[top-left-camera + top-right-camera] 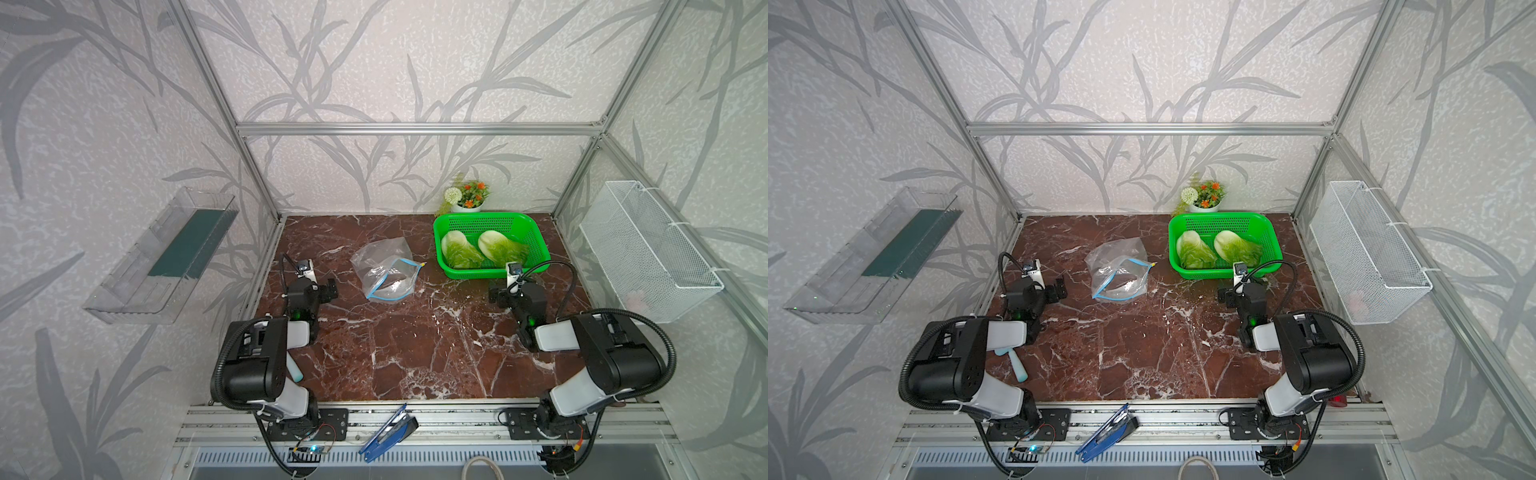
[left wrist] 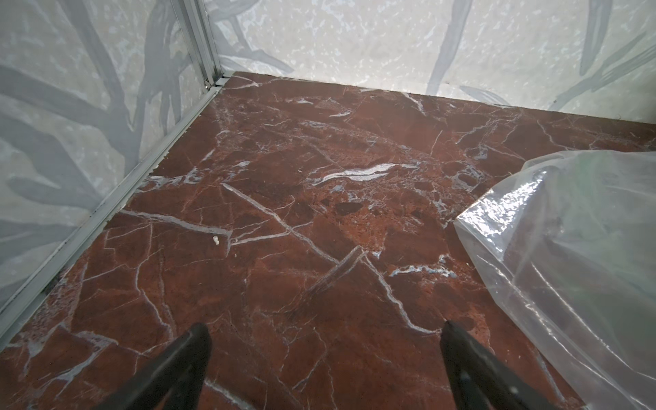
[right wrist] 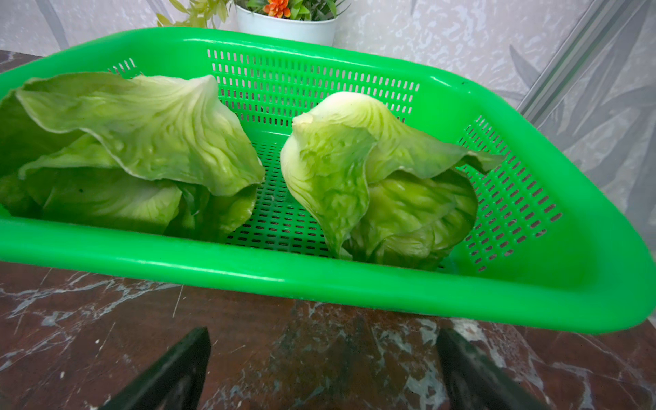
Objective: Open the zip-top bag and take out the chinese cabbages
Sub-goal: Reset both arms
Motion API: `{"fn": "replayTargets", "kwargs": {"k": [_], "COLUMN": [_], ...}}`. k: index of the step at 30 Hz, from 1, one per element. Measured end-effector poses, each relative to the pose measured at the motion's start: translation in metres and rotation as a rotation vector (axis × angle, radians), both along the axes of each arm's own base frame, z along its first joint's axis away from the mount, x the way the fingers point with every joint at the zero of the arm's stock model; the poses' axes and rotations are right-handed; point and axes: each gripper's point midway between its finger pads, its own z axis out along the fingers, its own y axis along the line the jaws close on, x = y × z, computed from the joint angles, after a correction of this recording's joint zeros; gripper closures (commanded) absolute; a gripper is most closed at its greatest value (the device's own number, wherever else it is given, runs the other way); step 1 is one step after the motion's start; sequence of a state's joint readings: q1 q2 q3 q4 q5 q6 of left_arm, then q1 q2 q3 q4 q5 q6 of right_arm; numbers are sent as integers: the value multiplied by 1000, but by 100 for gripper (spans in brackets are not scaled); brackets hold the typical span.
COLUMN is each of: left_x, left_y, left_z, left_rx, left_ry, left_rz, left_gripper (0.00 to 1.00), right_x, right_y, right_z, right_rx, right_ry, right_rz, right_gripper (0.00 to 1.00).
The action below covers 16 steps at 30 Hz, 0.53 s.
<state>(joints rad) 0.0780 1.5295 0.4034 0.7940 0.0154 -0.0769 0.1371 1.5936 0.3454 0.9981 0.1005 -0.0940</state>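
The zip-top bag [image 1: 386, 270] [image 1: 1121, 272] lies crumpled on the marble table, its blue zip strip [image 1: 390, 276] bent apart and the yellow slider [image 1: 423, 264] at the right end; nothing green shows inside. Both chinese cabbages [image 1: 461, 251] [image 1: 500, 247] lie side by side in the green basket [image 1: 482, 218], leaves toward me [image 3: 142, 142] [image 3: 372, 170]. My left gripper [image 2: 324, 333] stands open and empty over bare marble left of the bag [image 2: 568, 248]. My right gripper [image 3: 323, 337] is open and empty just before the basket's near rim [image 3: 319, 280].
A potted plant [image 1: 467, 197] stands behind the basket at the back wall. A white wire basket [image 1: 648, 257] hangs on the right wall, a clear tray [image 1: 162, 253] on the left. A blue tool [image 1: 388, 432] lies on the front rail.
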Motion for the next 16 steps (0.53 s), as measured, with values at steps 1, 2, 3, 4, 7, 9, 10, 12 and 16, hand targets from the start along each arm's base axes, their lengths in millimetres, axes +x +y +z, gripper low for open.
{"fn": "replayTargets", "kwargs": {"k": [1, 2, 3, 4, 7, 9, 10, 12, 16], "left_x": [0, 0, -1, -1, -1, -1, -1, -2, -2], "left_y": [0, -1, -1, -1, -1, -1, -1, -1, -1], "left_z": [-1, -1, -1, -2, -3, -3, -3, -4, -4], "left_rx": [-1, 1, 1, 1, 3, 3, 3, 3, 3], "left_ry": [3, 5, 6, 9, 12, 14, 16, 17, 17], "left_rz": [-2, -3, -5, -6, -7, -8, -8, -8, -8], "left_gripper": [1, 1, 1, 1, 1, 1, 1, 1, 1], "right_x": [0, 0, 0, 0, 0, 0, 0, 0, 0], "right_y": [0, -1, -1, -1, -1, -1, -1, -1, -1], "right_z": [0, 0, 0, 0, 0, 0, 0, 0, 0], "right_rx": [-1, -1, -1, -2, -2, -2, -2, -2, -3], "right_ry": [0, 0, 0, 0, 0, 0, 0, 0, 0], "right_rz": [-1, -4, -4, -5, -6, -7, -7, -7, -8], "right_gripper": [1, 1, 1, 1, 1, 1, 1, 1, 1]}}
